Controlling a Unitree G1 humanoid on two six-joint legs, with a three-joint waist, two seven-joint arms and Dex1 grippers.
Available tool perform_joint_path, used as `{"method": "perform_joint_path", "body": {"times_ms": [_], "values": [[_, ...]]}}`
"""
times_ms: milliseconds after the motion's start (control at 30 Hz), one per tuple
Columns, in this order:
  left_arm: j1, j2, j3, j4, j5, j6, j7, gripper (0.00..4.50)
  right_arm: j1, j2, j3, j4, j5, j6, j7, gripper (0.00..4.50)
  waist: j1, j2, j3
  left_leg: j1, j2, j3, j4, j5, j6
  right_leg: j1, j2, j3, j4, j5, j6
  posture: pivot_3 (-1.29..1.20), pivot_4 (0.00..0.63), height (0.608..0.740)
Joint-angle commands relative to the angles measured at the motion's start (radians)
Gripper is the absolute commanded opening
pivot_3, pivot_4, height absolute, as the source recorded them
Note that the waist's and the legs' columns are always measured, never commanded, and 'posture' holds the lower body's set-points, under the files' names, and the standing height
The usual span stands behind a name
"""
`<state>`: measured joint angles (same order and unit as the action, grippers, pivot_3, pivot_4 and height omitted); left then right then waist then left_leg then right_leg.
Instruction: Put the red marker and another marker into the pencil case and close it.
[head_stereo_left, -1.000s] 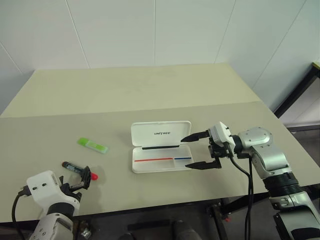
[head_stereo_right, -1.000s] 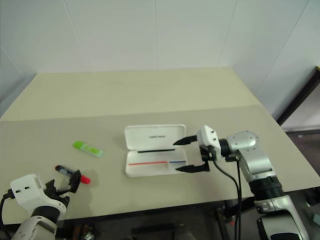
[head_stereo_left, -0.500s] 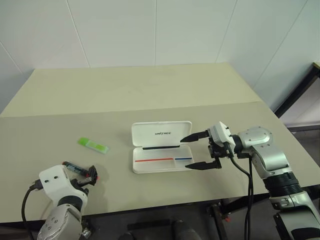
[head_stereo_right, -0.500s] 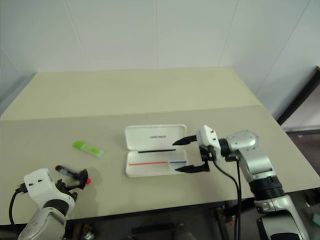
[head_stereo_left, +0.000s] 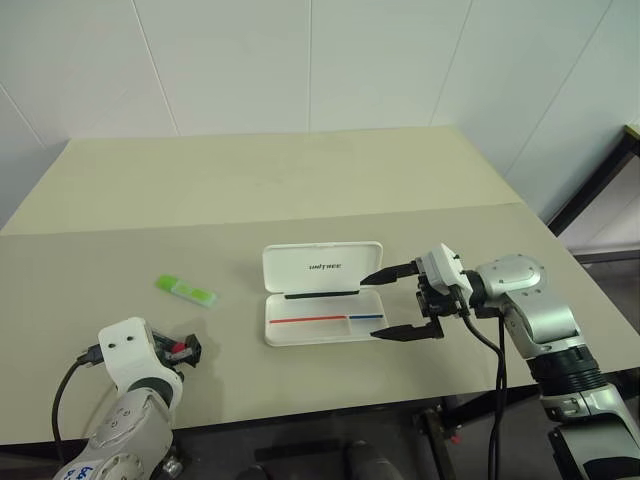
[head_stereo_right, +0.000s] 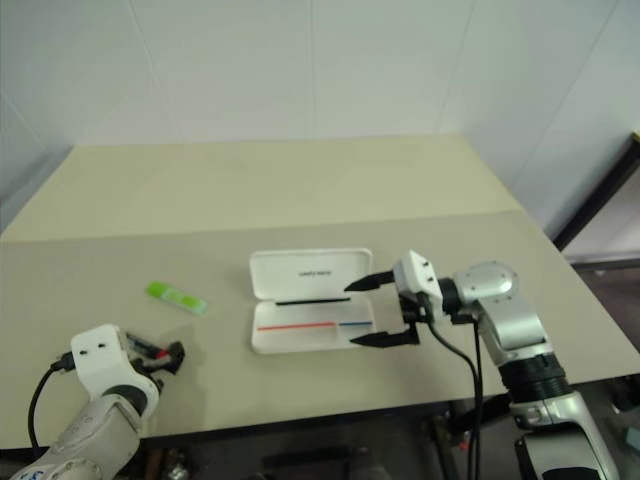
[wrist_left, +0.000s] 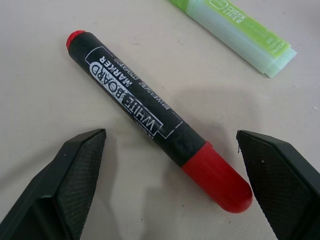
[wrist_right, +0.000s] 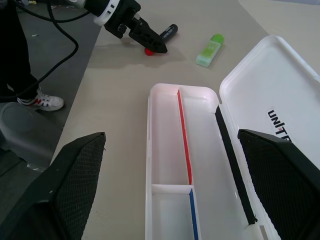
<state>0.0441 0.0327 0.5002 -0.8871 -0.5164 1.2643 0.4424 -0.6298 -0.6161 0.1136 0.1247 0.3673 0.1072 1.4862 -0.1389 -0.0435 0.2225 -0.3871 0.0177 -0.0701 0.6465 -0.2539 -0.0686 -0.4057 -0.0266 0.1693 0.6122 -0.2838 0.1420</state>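
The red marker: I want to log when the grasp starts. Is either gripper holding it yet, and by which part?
Nothing is held. The left gripper is open astride the red marker lying on the table; the right gripper is open beside the pencil case.

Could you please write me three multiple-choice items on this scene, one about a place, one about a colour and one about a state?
1. Where does the red marker lie?
A. in the pencil case
B. on the table between the open fingers of the left gripper
C. on the case's lid

2. What colour is the other marker?
A. light green
B. blue
C. yellow

3. In what state is the pencil case?
A. shut
B. open with both markers inside
C. open and empty

Answers: 1 B, the left wrist view shows it flat on the table with a finger of the left gripper on either side, apart from it. 2 A, it shows green beside the red one. 3 C, the right wrist view shows the lid back and bare compartments.
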Motion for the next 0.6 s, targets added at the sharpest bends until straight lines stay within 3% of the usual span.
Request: {"method": "perform_joint_path", "body": {"times_ms": [33,333,600], "values": [[-0.005,-0.005,0.015,-0.015,0.031,0.004,-0.016,3.55,-0.005,-0.012,-0.024,-0.021,0.025,-0.017,0.009,4.50,0.000,0.000,0.000,0.000,0.000,0.000,0.000,0.000,0.000,0.000,0.000,0.000,0.000,0.000,0.000,0.00,0.150,0.740],[-0.024,-0.027,0.012,-0.030,0.095,0.027,-0.039,0.63,-0.006,-0.017,-0.027,0.007,0.025,-0.042,0.016,4.50,0.002,0.000,0.000,-0.001,0.000,0.000,-0.001,0.000,0.000,0.000,0.000,0.000,-0.003,0.000,0.000,0.00,0.150,0.740],[-0.059,-0.070,0.083,-0.055,0.072,-0.025,-0.111,0.61,0.004,-0.017,-0.028,0.016,0.024,-0.056,0.009,4.50,0.002,-0.001,0.001,-0.001,0.000,0.000,-0.001,-0.001,0.000,0.000,0.000,0.000,-0.004,0.000,0.001,0.00,0.150,0.740]]}}
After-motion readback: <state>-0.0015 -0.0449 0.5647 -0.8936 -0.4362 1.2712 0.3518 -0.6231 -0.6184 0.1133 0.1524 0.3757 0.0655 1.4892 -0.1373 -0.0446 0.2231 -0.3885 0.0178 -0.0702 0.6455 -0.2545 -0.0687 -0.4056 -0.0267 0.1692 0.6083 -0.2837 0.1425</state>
